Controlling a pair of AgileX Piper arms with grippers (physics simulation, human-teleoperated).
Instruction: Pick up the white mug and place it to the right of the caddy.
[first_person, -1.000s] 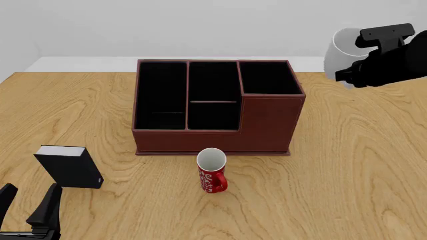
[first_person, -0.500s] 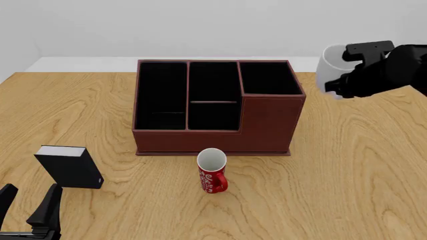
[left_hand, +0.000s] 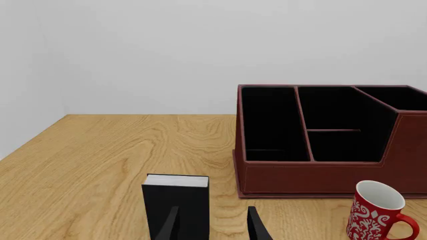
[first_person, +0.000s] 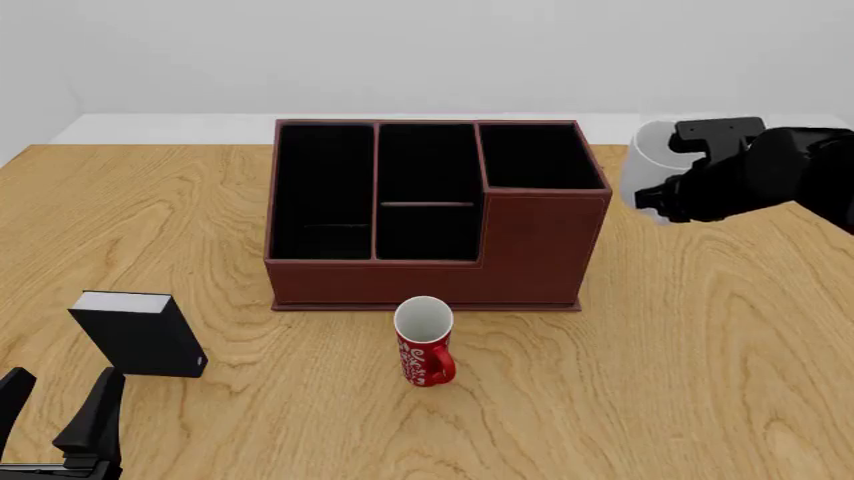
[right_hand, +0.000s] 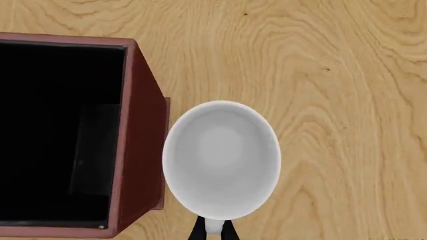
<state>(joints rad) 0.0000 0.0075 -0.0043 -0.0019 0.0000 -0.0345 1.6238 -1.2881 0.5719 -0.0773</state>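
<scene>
Wooden table (first_person: 747, 340): white mug (first_person: 650, 167), apparently gripped, beside caddy (first_person: 434, 215).

Showed a wooden table (left_hand: 100, 155) running back to a plain pale wall (left_hand: 167, 45). Held the caddy (left_hand: 320, 170) toward the right, dark reddish-brown, with black-lined compartments open to the top and a lower front wall on its near side. Put a red mug (left_hand: 373, 216) with white swirls just in front of that near wall, upright, handle pointing right, white inside. Set a small black box (left_hand: 176, 206) with a white top well to the left of the mug, standing upright on the table. Caught two dark fingers (left_hand: 168, 227) of the left gripper (left_hand: 212, 226) nearest of all, spread apart with nothing between them, one overlapping the box's front.
</scene>
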